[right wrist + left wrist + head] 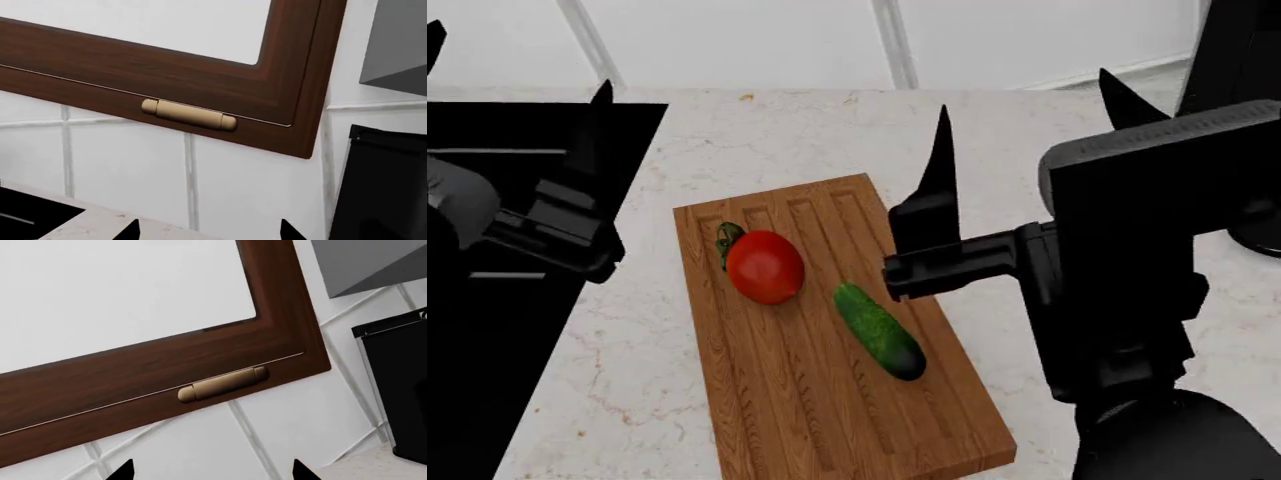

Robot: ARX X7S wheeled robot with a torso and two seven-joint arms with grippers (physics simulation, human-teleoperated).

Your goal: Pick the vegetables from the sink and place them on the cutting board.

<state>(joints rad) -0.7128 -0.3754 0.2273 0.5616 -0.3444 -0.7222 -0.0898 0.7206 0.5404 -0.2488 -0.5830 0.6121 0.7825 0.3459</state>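
Note:
The red tomato (763,267) and the dark-green cucumber (878,330) lie side by side on the wooden cutting board (827,420), tomato to the left. The black sink (481,380) is at the left edge, and its inside is dark. My left gripper (514,85) is open and empty, raised over the sink's right rim. My right gripper (1028,120) is open and empty, raised above the board's right edge. Both wrist views look at the wall, with the left gripper (213,472) and the right gripper (210,232) showing only spread black fingertips with nothing between them.
A marble counter (627,380) carries the board. A black appliance (1241,50) stands at the back right and also shows in the left wrist view (400,390) and the right wrist view (380,190). A dark-wood cabinet door with a brass handle (189,115) hangs above the tiled wall.

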